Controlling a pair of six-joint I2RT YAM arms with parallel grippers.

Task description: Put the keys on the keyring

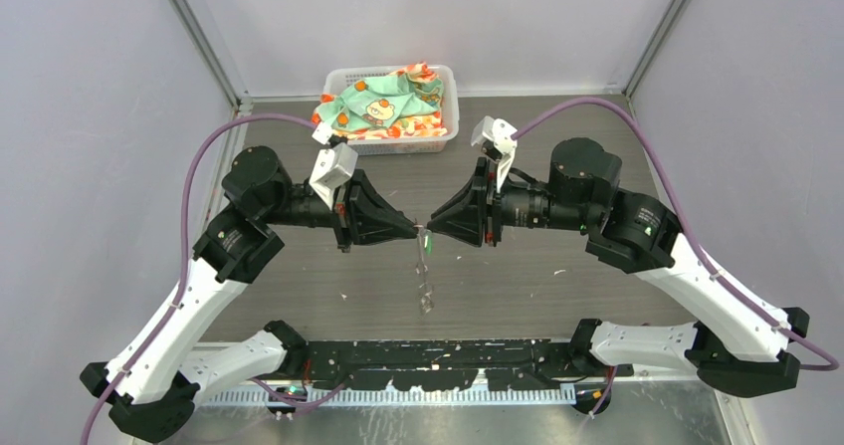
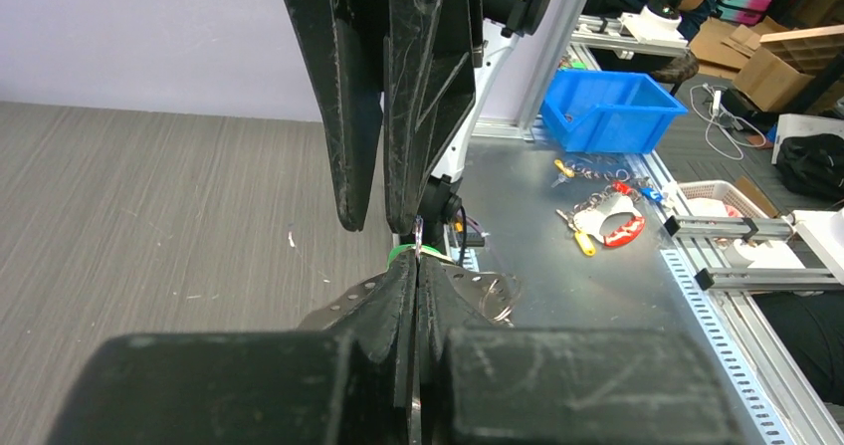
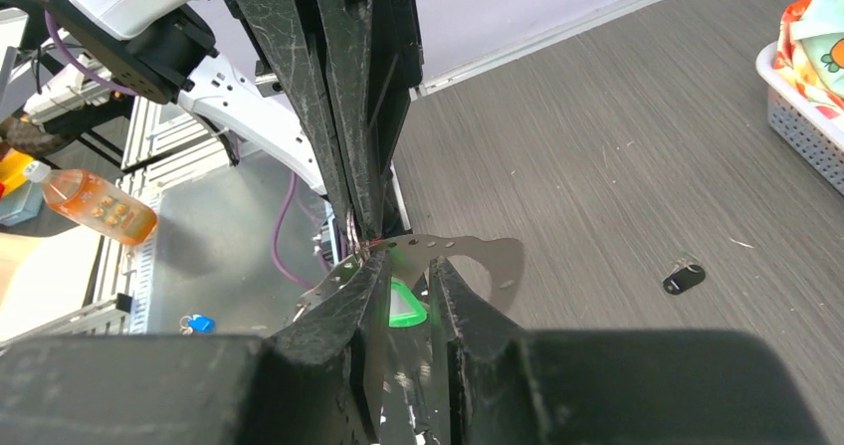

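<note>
Silver-grey keyring (image 3: 478, 251), a thin perforated band, is up off the worktop (image 1: 597, 166) over its middle. It is pinched at one spot by the left fingers (image 2: 383, 301), which are pressed together on it, and the rest of the loop hangs slack below. Right fingers (image 3: 468, 306) meet them tip to tip and stand narrowly apart, with the green-headed key (image 3: 403, 309) showing in the gap just beside the band; contact with it cannot be told. Black-headed key (image 3: 683, 279) lies flat on the worktop, alone, well apart from the keyring.
</note>
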